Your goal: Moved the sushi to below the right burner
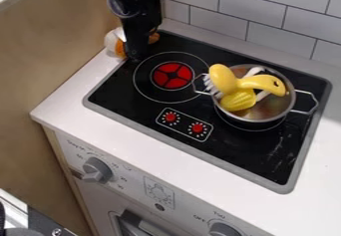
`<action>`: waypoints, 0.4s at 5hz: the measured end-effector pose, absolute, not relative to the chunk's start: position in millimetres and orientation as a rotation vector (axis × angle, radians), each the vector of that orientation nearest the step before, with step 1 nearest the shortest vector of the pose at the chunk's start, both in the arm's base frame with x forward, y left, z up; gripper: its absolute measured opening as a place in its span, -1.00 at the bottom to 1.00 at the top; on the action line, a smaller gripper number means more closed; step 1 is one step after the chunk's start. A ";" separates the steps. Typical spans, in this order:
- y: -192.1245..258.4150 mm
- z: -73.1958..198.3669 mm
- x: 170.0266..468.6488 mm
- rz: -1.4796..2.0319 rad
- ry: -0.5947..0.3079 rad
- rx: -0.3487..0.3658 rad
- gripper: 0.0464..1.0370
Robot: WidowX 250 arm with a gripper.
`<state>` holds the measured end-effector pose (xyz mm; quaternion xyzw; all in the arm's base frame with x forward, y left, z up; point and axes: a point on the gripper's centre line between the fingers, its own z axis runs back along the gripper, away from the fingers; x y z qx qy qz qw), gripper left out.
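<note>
With the orange-and-white toy sushi (119, 48) at the far left corner of the black glass stovetop (263, 155), beside the black two-finger gripper (136, 58), whether gripped I cannot tell, the whole move below the right burner (252, 128) seems left to do.

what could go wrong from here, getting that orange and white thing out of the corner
The claw may nudge the orange-and-white piece against the side wall close by. Heading right, it might catch the pot's near handle or knock the yellow things heaped above the rim.
</note>
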<state>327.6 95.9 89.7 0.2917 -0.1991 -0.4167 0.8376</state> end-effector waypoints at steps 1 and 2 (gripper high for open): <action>98.3 86.0 327.7 -0.886 -0.427 0.626 0.92; 99.8 76.1 328.2 -0.891 -0.441 0.623 0.92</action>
